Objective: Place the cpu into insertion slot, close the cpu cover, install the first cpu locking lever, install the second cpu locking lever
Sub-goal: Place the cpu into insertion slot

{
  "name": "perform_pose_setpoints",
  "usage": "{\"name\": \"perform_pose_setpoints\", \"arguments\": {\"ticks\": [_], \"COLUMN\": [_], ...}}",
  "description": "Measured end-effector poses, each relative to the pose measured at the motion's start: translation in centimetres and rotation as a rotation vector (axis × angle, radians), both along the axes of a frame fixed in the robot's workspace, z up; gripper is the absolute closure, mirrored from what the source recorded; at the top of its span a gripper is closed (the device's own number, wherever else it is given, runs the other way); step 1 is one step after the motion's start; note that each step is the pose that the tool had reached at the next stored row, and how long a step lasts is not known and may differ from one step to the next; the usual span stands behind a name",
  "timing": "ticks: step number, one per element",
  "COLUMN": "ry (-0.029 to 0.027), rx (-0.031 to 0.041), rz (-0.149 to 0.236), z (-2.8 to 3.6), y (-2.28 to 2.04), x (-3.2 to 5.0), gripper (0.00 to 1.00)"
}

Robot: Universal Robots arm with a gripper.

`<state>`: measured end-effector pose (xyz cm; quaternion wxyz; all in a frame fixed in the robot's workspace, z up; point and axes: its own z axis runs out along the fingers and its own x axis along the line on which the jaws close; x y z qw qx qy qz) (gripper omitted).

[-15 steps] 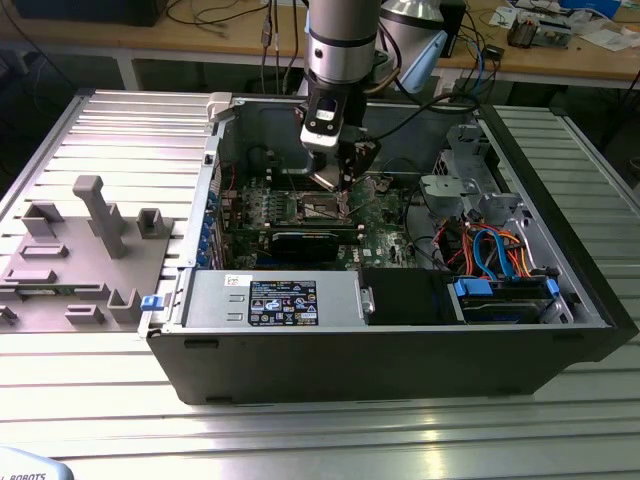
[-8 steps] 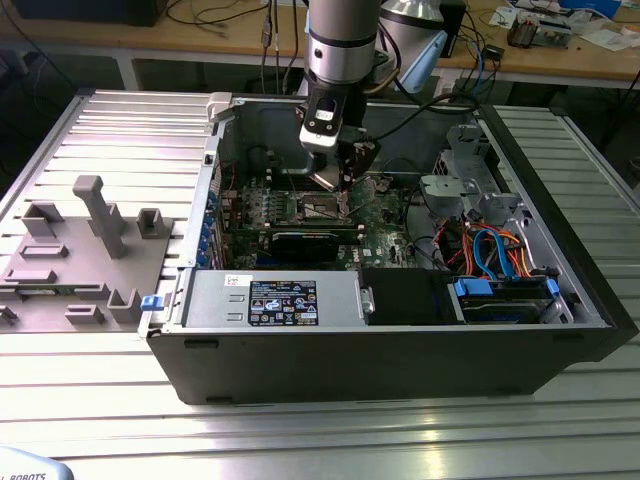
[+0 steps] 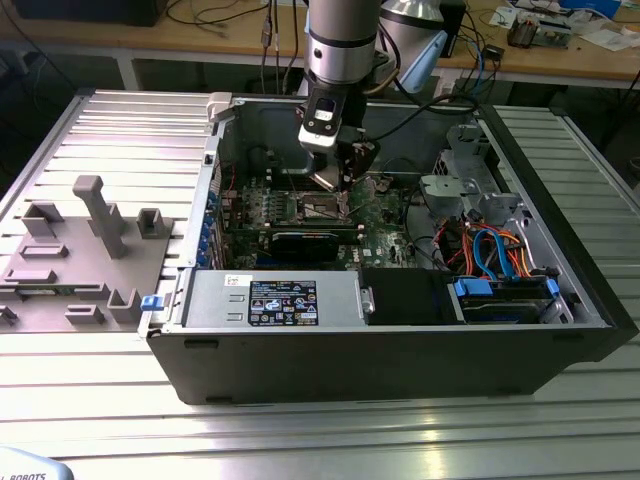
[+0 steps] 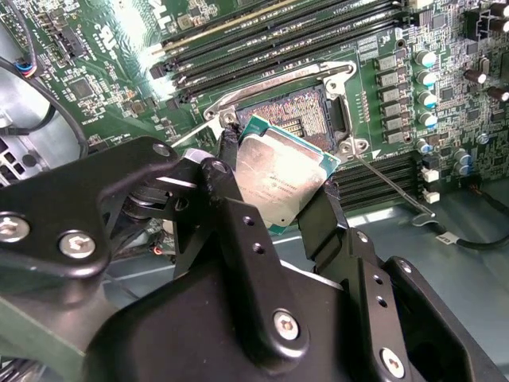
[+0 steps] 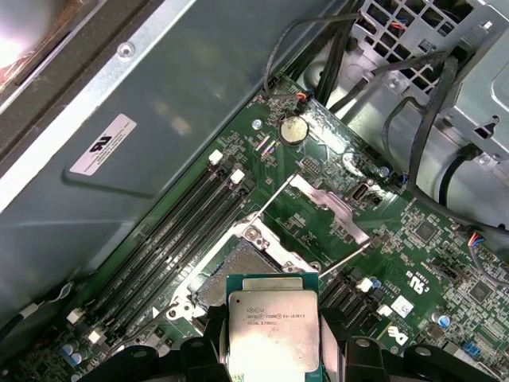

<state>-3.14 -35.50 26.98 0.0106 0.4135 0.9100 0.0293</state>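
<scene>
In the exterior view, a grey rack (image 3: 90,240) sits on the table (image 3: 300,440), at nine o'clock from the open computer case (image 3: 400,340). Going right, the end effector (image 3: 335,178) hangs inside the case, near twelve o'clock.

In the second wrist view its fingers (image 4: 227,163) pinch the chip (image 4: 282,179) by two edges. The chip is tilted, just over the slot (image 4: 290,111) and not yet in it. The first wrist view shows the chip (image 5: 273,326) near the slot (image 5: 231,267).

I think the first step is in hand. It calls for a flat, square, gentle fit.
</scene>
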Motion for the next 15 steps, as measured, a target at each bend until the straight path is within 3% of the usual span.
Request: {"name": "perform_pose_setpoints", "arguments": {"ticks": [15], "ry": [0.0000], "rx": [0.0001], "rz": [-0.026], "z": [-0.07], "y": [0.00], "x": [0.00], "gripper": [0.45]}}
